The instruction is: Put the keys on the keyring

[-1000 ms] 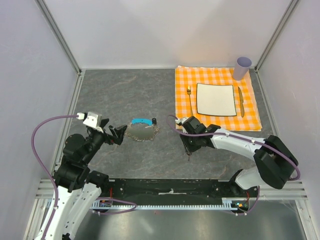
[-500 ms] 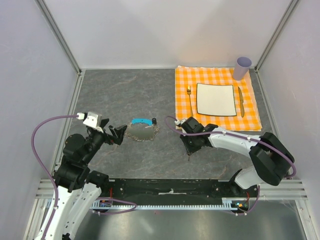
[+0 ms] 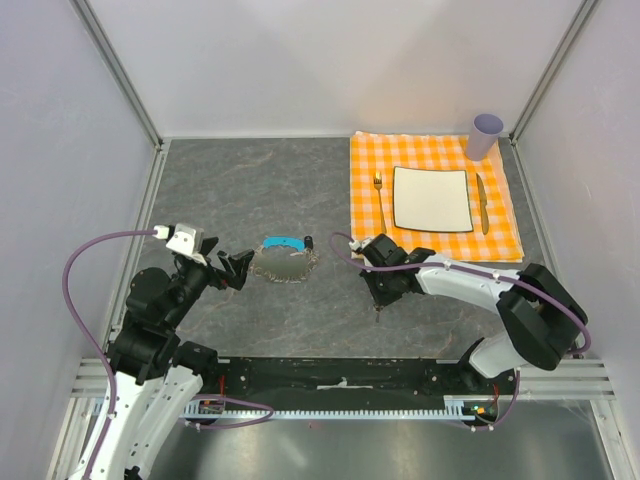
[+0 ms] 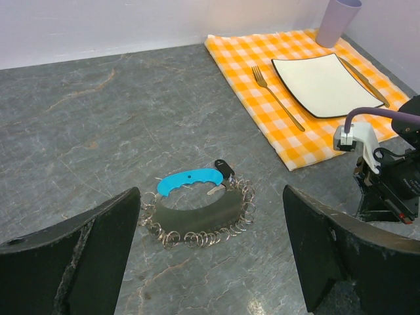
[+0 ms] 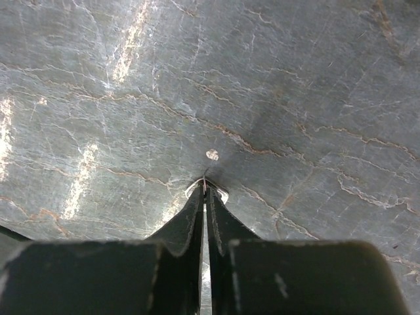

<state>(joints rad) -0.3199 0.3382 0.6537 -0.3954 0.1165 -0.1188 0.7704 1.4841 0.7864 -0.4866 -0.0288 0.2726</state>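
The keyring [image 3: 285, 265] lies on the grey table as a chain loop of small rings with a blue tag [image 3: 283, 242] and a black fob [image 3: 309, 241]. It also shows in the left wrist view [image 4: 197, 233], just ahead of my open, empty left gripper [image 4: 210, 262]. In the top view the left gripper [image 3: 240, 268] sits at the loop's left end. My right gripper [image 3: 377, 303] points down at the table right of the loop. In the right wrist view it [image 5: 205, 189] is shut on a thin silvery key [image 5: 220, 192] pressed against the table.
An orange checked cloth [image 3: 500, 235] at the back right holds a white plate [image 3: 431, 197], a fork [image 3: 380, 195], a knife [image 3: 481, 200] and a lilac cup [image 3: 485, 135]. White walls enclose the table on three sides.
The right gripper has shifted very slightly left while staying low at the table. The left arm and the keyring have not moved.
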